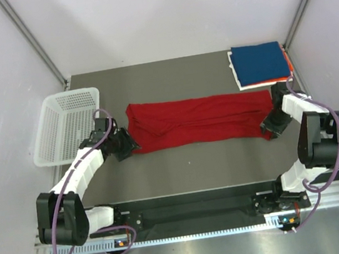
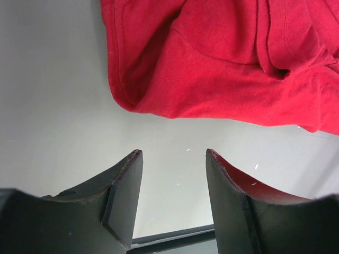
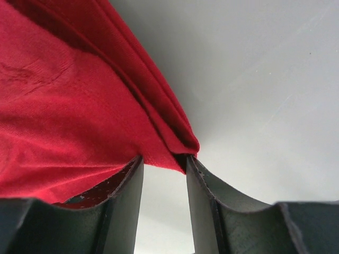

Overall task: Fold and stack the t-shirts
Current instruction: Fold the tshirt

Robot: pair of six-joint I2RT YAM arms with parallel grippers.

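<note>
**Red t-shirt [image 1: 197,122] lying as a long, creased band across the middle of the dark table [image 1: 194,171], one gripper at each end.**

The left gripper [image 2: 174,153] has its fingers spread wide, just short of the shirt's rounded left edge and not touching it. The right gripper [image 3: 164,159] has its fingers parted by a narrower gap, and the shirt's folded corner hem rests at their tips. A folded dark blue t-shirt [image 1: 260,63] tops the stack at the far right corner, with orange [image 1: 288,65] and white [image 1: 235,75] edges showing beneath it. A white mesh basket [image 1: 68,125] overhangs the left edge. Bare tabletop runs along the near and far sides of the red shirt.
</note>
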